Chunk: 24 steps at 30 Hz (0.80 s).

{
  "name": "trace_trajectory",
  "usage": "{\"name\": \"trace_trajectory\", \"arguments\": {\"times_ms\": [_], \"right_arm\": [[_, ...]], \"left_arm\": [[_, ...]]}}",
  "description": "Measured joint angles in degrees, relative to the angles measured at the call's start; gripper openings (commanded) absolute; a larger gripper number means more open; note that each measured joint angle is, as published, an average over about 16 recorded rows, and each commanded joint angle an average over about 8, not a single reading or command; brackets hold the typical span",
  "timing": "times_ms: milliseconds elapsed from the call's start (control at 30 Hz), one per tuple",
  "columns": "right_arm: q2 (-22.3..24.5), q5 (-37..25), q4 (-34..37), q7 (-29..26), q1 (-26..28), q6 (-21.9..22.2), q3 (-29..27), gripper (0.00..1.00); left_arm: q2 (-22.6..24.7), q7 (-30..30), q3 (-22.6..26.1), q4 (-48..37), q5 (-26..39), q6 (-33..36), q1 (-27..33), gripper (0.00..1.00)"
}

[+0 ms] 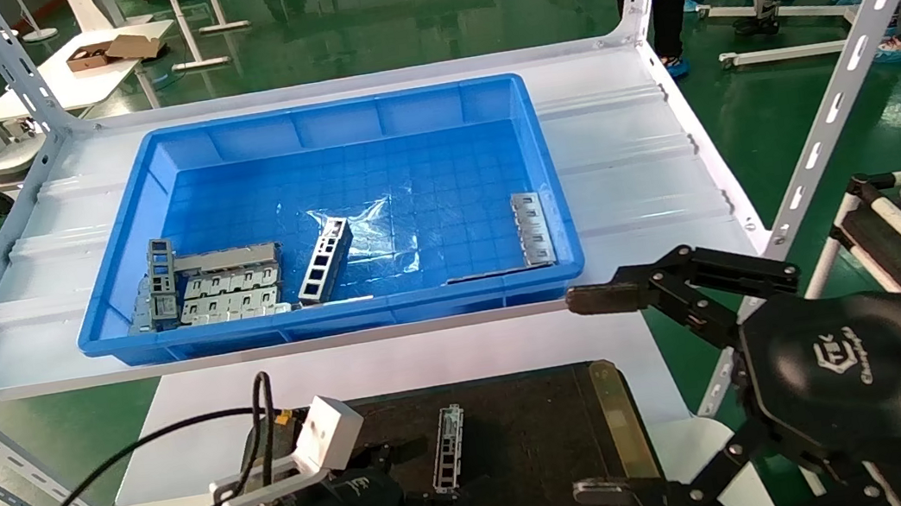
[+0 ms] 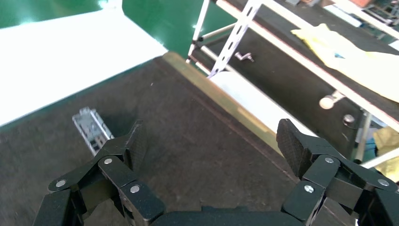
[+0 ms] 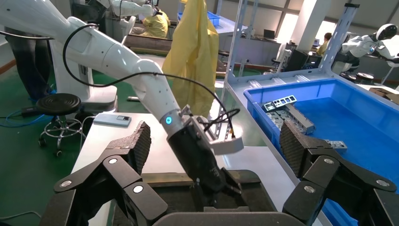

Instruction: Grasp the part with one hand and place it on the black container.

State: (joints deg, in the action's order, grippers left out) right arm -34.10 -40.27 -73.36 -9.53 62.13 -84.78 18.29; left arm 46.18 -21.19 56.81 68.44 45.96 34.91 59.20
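One part (image 1: 448,448) lies flat on the felt floor of the one black container (image 1: 529,452), just beside the left gripper (image 1: 421,476); one blue bin (image 1: 143,167) on the shelf behind holds a handful of other grey metal pieces. Left gripper sits low over the tray, fingers (image 2: 134,141) spread wide with nothing between them. Right gripper (image 1: 600,394) hovers off the tray's right edge, also wide open and empty.
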Motion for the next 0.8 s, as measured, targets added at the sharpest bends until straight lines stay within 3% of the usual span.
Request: {"name": "trace_trajectory", "arguments": {"times_ms": [367,800], "right_arm": [[0.0,0.0,0.0,0.0,0.0,0.0,0.0,1.0],[0.0,0.0,0.0,0.0,0.0,0.0,0.0,1.0]], "left_arm": [[-2.7,6.9,-3.7,-2.1,-3.1,11.7,2.6,1.0],[-6.2,9.3,-5.9,-2.4,-4.9,20.3,6.6,1.0]]}}
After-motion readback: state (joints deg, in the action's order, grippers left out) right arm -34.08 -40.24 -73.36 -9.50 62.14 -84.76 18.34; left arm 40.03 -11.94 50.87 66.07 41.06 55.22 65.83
